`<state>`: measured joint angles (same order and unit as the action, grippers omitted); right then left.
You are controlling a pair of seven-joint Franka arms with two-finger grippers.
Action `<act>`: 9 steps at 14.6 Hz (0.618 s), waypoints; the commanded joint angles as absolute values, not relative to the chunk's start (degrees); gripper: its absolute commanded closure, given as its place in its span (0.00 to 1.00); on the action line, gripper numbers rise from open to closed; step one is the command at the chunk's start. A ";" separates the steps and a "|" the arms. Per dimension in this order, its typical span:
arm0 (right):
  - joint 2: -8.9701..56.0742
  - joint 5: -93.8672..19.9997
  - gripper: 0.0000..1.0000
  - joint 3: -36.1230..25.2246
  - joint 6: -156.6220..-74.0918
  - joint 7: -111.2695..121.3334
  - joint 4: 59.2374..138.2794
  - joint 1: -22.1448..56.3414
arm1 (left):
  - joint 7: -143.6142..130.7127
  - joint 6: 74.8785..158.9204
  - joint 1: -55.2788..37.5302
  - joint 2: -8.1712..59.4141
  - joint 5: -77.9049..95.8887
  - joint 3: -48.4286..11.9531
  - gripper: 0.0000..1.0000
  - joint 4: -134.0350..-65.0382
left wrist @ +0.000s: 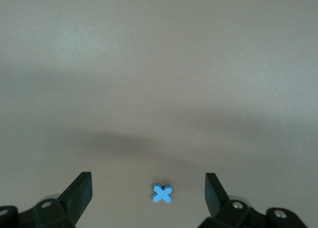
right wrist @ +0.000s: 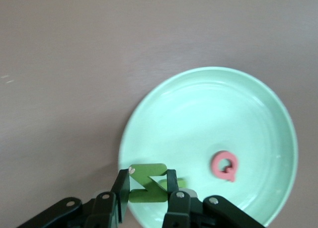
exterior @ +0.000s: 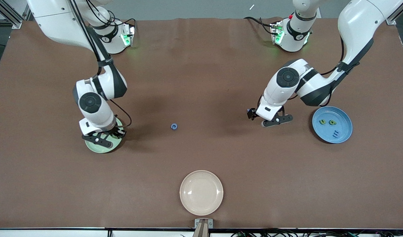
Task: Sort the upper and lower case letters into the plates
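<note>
Over the pale green plate (right wrist: 258,109), the right claw (right wrist: 148,188) pinches a green Z (right wrist: 147,183), ready to release; the left claw (left wrist: 149,195), spread wide, straddles a blue x (left wrist: 162,193) on the counter (exterior: 201,82), needing descent.

My right arm bends down toward its own end of the table, right gripper (exterior: 103,140) low, jaws clamped on something. My left arm reaches in from its base, elbow folded, left gripper (exterior: 275,121) hanging low over the table with its fingers (left wrist: 79,192) spread wide
</note>
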<state>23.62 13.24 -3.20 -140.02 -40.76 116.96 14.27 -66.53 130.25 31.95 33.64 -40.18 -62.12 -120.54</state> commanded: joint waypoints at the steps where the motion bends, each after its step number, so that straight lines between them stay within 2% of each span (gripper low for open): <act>1: 22.24 11.51 1.00 -2.02 -139.92 -38.85 118.57 11.26 | -67.32 133.23 26.92 34.80 -41.74 -57.41 0.00 -120.67; 3: 22.59 11.34 1.00 -2.02 -140.01 -38.06 117.87 9.41 | -67.32 134.21 23.57 35.77 -42.28 -54.50 0.01 -120.85; 6: 23.99 10.73 1.00 -2.02 -140.71 -38.06 116.99 9.32 | -69.34 134.21 22.50 38.05 -42.62 -54.05 0.06 -120.85; 9: 26.62 7.92 1.00 -2.02 -144.57 -38.23 116.28 9.84 | -69.35 134.21 22.15 38.58 -42.98 -53.96 0.17 -121.72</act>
